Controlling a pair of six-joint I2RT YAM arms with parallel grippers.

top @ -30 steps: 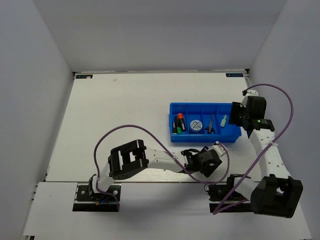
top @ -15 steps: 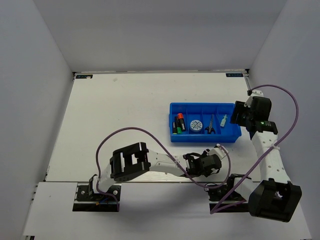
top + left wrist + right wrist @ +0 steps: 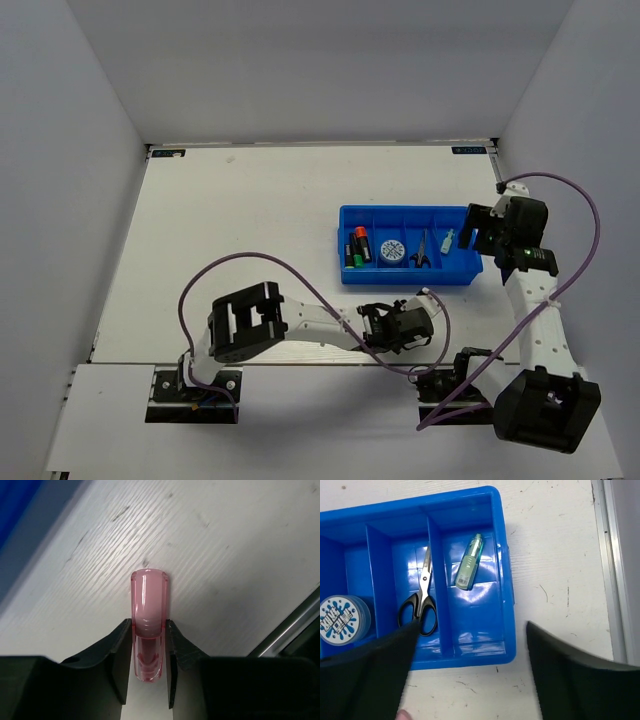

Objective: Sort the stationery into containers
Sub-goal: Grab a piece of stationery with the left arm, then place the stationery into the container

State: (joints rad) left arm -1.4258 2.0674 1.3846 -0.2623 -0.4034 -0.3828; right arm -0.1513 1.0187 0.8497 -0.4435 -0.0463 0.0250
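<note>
The blue bin [image 3: 400, 211] stands right of centre and also shows in the right wrist view [image 3: 503, 570]. It holds black markers [image 3: 357, 246], the blue-and-white disc [image 3: 392, 250], black-handled scissors [image 3: 422, 600] and a pale green piece [image 3: 469, 562] in the rightmost compartment. My left gripper [image 3: 148, 626] [image 3: 424, 299] is shut on a pale pink translucent piece [image 3: 148, 592], low over the table in front of the bin. My right gripper [image 3: 470, 680] is open and empty above the bin's right end [image 3: 480, 228].
A metal strip [image 3: 615, 570] runs along the table's right edge, close to the bin. The table's near edge rail [image 3: 295, 625] lies close to the left gripper. Purple cables [image 3: 250, 262] loop over both arms. White walls enclose the table.
My left gripper has moved a little left and closed on the pink piece. My right gripper has barely moved, still at the bin's end.
</note>
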